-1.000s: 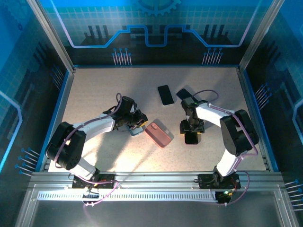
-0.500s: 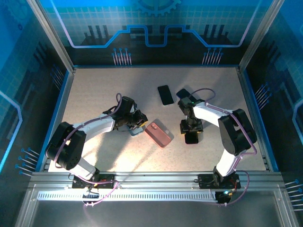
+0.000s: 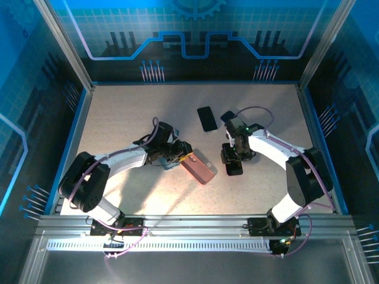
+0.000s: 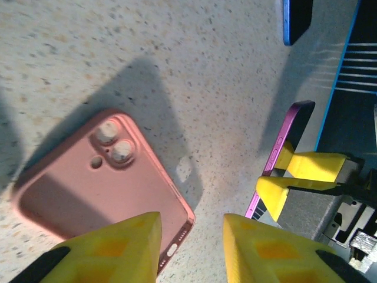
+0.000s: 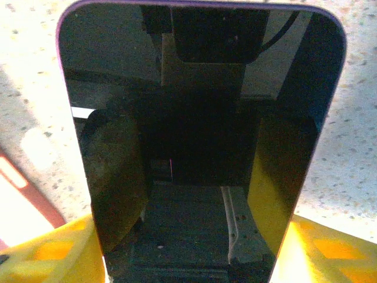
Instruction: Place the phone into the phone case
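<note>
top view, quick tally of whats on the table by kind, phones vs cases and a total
pink phone case: 1
purple-edged phone: 1
dark phone-shaped slabs farther back, phone or case cannot tell: 2
total: 4

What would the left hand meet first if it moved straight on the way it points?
Probably the pink phone case, whose corner lies just ahead of the left hand; height is unclear, so it might pass above.
</note>
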